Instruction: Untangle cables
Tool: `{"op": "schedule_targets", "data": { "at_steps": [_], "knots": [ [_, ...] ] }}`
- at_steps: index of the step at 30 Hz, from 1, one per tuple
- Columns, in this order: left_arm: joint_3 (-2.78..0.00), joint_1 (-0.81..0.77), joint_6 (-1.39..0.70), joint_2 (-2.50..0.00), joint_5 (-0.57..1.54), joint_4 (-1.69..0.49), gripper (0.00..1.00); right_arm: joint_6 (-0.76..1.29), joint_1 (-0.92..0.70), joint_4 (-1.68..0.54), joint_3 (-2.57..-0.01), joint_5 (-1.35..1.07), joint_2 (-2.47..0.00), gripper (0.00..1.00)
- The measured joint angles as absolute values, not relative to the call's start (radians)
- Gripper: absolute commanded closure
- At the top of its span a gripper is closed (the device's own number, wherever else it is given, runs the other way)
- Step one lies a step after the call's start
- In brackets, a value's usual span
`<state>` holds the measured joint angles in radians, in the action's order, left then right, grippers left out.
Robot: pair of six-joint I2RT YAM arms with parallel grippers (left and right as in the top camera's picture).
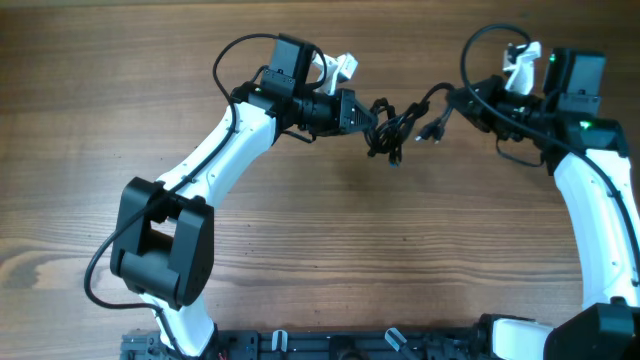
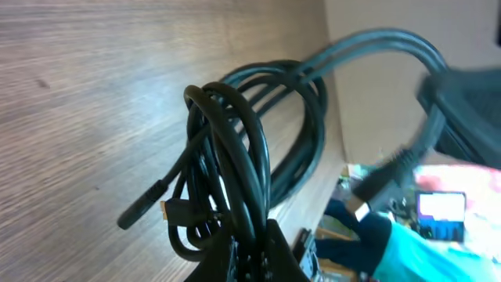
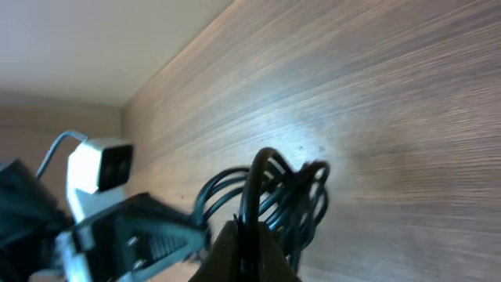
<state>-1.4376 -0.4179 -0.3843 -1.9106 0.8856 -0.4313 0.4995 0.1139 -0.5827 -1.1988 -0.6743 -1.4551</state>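
The cables (image 1: 392,128) hang as a knotted black bundle above the wooden table, between my two grippers. My left gripper (image 1: 364,113) is shut on the bundle's left side. In the left wrist view several loops (image 2: 252,141) rise out of the shut jaws of the left gripper (image 2: 250,236), and a loose plug (image 2: 139,211) dangles at the left. My right gripper (image 1: 457,98) is shut on a strand running right from the knot. The right wrist view shows that strand (image 3: 252,184) pinched in the right gripper (image 3: 247,232), with the bundle (image 3: 301,196) beyond. Two plugs stick out below the strand.
The wooden table (image 1: 300,250) spreads below and to the left of both arms. The left arm's white link (image 1: 215,150) slants across the middle left, and the right arm (image 1: 600,200) runs down the right edge. The arm bases sit along the front edge.
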Motion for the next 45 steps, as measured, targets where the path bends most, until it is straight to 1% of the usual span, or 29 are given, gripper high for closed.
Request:
{"op": "schedule_targets", "data": {
  "at_steps": [5, 10, 16, 21, 26, 30, 34, 39, 40, 42, 43, 45],
  "knots": [
    [-1.438, -0.418, -0.341, -1.911, 0.941, -0.444, 0.96, 0.507, 0.115, -0.582, -1.199, -0.601, -1.455, 0.96],
    [-1.438, -0.398, -0.319, -1.911, 0.952, -0.48, 0.96, 0.527, 0.115, -0.608, -1.199, -0.511, -1.455, 0.96],
    [-1.438, -0.342, -0.315, -1.911, 0.897, -0.567, 0.96, 0.549, 0.115, -0.709, -1.199, -0.352, -1.455, 0.96],
    [-1.438, -0.328, -0.315, -1.911, 0.836, -0.595, 0.96, 0.552, 0.114, -0.752, -1.194, -0.303, -1.455, 0.96],
    [-1.438, -0.328, -0.358, -1.911, 0.719, -0.64, 0.96, 0.552, 0.114, -0.786, -1.177, -0.269, -1.461, 0.96],
    [-1.438, -0.332, -0.441, -1.911, 0.547, -0.706, 0.96, 0.552, 0.108, -0.786, -1.177, -0.265, -1.492, 0.96],
    [-1.438, -0.334, -0.49, -1.911, 0.422, -0.738, 0.96, 0.552, 0.105, -0.786, -1.177, -0.265, -1.525, 0.96],
    [-1.438, -0.334, -0.508, -1.911, 0.371, -0.745, 0.96, 0.551, 0.105, -0.786, -1.176, -0.265, -1.546, 0.95],
    [-1.438, -0.334, -0.511, -1.911, 0.369, -0.745, 0.96, 0.548, 0.105, -0.785, -1.176, -0.265, -1.547, 0.92],
    [-1.438, -0.334, -0.509, -1.911, 0.368, -0.745, 0.96, 0.532, 0.105, -0.782, -1.176, -0.266, -1.548, 0.8],
    [-1.438, -0.334, -0.506, -1.911, 0.368, -0.745, 0.96, 0.527, 0.106, -0.779, -1.176, -0.266, -1.548, 0.77],
    [-1.438, -0.333, -0.489, -1.911, 0.363, -0.75, 0.96, 0.493, 0.113, -0.764, -1.176, -0.264, -1.548, 0.67]
  ]
}}
